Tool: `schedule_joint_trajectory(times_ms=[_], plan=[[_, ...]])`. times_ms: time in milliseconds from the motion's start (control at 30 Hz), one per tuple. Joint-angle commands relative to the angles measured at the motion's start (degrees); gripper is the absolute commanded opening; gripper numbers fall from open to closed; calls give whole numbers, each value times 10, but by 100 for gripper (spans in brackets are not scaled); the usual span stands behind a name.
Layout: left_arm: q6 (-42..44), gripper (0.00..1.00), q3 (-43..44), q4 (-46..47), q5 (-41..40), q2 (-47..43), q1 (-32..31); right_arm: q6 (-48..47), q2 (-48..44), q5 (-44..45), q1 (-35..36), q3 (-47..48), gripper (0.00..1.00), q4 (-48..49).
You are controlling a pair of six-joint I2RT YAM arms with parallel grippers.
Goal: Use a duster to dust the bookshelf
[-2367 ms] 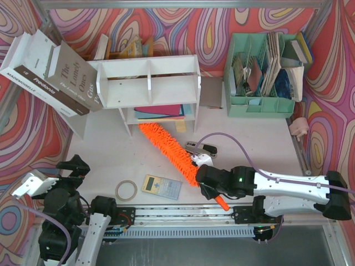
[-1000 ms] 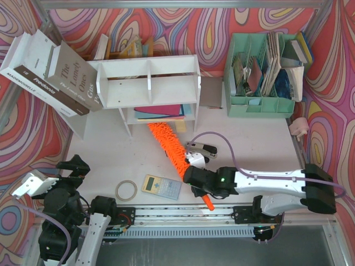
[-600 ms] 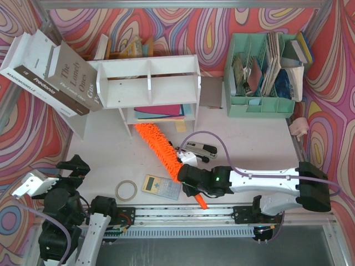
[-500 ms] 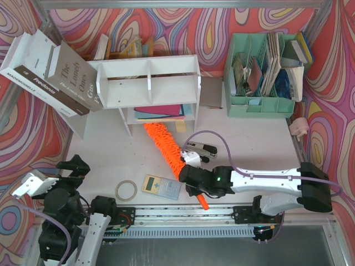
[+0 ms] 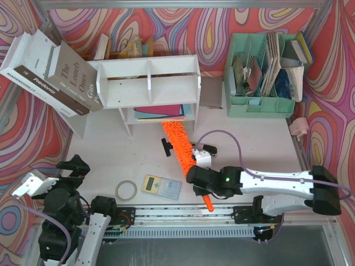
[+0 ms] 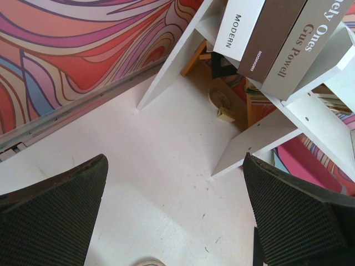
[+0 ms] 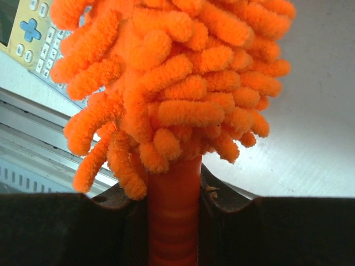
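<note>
The white bookshelf (image 5: 150,83) stands at the back centre, with coloured folders in its lower tier. The fluffy orange duster (image 5: 180,148) lies slanted from the front of the lower tier's right half down to my right gripper (image 5: 201,178), which is shut on its thin orange handle (image 7: 173,213). In the right wrist view the chenille head (image 7: 172,72) fills the upper picture and the handle sits tight between the dark fingers (image 7: 72,227). My left gripper (image 6: 177,221) hovers open over bare table at the near left, far from the duster.
A stapler (image 5: 206,149) lies partly under the duster. A calculator (image 5: 161,187) and a tape ring (image 5: 126,190) sit near the front edge. Large books (image 5: 50,72) lean at the back left. A mint-green organizer (image 5: 260,72) stands at the back right.
The right arm has swept the duster's tip from the left part of the lower tier to the right. The stapler now lies partly under the duster. The left arm is still.
</note>
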Motion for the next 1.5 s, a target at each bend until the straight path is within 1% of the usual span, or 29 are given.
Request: schedule_joint_trajectory(times_ms=[0,133,233,400,600,700,800,933,1067,1200,1333,1467], plan=[[10,98,-5,7,0,-6,4,-45,58,-6,2,45,0,81],[9,98,-5,6,-2,-5,4,-49,67,-4,9,52,0,97],[9,98,-6,7,-2,-6,4,-29,44,22,9,42,0,70],[9,99,-6,7,0,-6,4,75,7,75,9,21,0,-39],[10,99,-6,7,1,-5,4,172,-16,89,9,-11,0,-112],[9,99,-6,6,1,-7,4,192,-13,92,9,-14,0,-120],[9,98,-6,6,1,-6,3,183,-3,86,10,-14,0,-103],[9,98,-6,8,1,-6,4,148,29,65,9,-2,0,-72],[10,99,-6,7,2,-5,4,130,50,72,8,32,0,-88],[10,99,-7,9,2,-4,4,129,19,122,9,65,0,-129],[11,99,-7,10,2,-4,4,117,-36,159,8,79,0,-139],[11,98,-7,12,2,-2,4,115,-59,159,9,72,0,-136]])
